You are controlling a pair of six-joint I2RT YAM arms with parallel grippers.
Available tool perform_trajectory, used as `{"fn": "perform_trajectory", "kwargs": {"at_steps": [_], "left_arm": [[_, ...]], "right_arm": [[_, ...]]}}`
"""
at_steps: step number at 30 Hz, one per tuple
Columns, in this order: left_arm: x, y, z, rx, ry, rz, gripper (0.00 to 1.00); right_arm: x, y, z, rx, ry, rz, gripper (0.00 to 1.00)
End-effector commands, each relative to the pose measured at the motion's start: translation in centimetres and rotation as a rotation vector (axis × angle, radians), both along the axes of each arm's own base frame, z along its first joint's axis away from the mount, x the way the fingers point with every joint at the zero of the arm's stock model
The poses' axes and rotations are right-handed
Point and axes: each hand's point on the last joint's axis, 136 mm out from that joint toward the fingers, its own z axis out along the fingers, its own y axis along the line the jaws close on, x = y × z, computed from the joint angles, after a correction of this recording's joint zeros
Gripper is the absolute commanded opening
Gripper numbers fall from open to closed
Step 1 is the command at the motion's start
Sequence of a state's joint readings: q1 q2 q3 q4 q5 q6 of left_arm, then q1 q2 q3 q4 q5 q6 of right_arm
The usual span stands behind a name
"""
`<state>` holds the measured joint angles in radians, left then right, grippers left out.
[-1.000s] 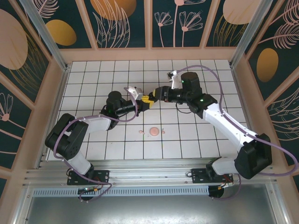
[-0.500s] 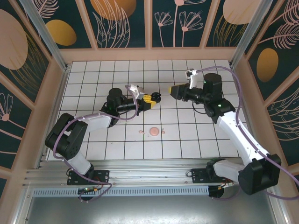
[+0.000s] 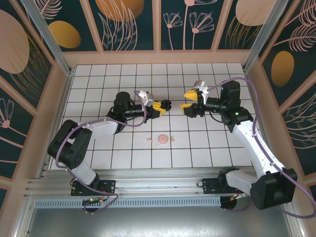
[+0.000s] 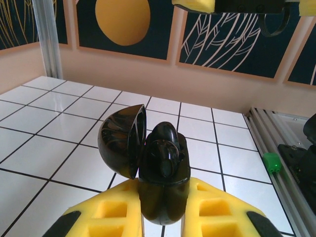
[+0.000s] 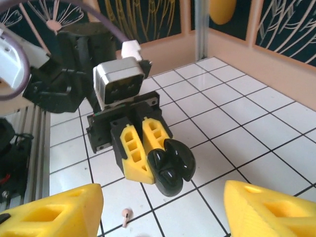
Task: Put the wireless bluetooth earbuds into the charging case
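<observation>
My left gripper is shut on a glossy black charging case, held above the tiles with its lid swung open to one side. Black earbuds sit in the case's wells; one shows as a dark dome in the left wrist view. My right gripper faces the case from the right, a short gap away, open and holding nothing; its yellow fingers frame the case. A pale pink earbud lies on the tiles below.
A round pink case rests on the white grid table nearer the bases, with tiny pink pieces beside it. Pink walls and metal posts ring the table.
My right gripper has pulled back to the right, away from the black case, and its jaws have spread open. The left gripper keeps its hold and has shifted slightly to the right.
</observation>
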<state>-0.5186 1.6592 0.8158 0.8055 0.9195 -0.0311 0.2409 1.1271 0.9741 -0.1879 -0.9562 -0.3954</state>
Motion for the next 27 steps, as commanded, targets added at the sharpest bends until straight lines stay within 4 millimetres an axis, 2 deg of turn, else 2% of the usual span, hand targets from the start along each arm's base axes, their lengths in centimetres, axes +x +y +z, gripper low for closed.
{"fn": "perform_trajectory", "kwargs": {"at_steps": [1,4,16,23,27], "left_arm": [[-0.9,-0.4,2.1,-0.023,-0.074,-0.051,0.05],[-1.1,-0.6,2.1,-0.021,-0.077,-0.060,0.05],[-1.5,-0.7,2.3,-0.031,-0.085,-0.067,0.04],[-1.4,-0.7,2.6,-0.034,-0.092,-0.056,0.05],[-0.9,-0.6,2.4,-0.026,-0.086,-0.030,0.05]], "right_arm": [[-0.4,0.4,-0.2,-0.048,-0.080,0.097,0.72],[-0.2,1.1,-0.9,-0.062,-0.074,0.133,0.75],[1.1,5.1,-4.3,-0.153,-0.034,0.243,0.75],[0.5,5.8,-5.2,-0.158,-0.013,0.300,0.73],[-0.4,5.6,-5.1,-0.160,-0.022,0.329,0.68]]}}
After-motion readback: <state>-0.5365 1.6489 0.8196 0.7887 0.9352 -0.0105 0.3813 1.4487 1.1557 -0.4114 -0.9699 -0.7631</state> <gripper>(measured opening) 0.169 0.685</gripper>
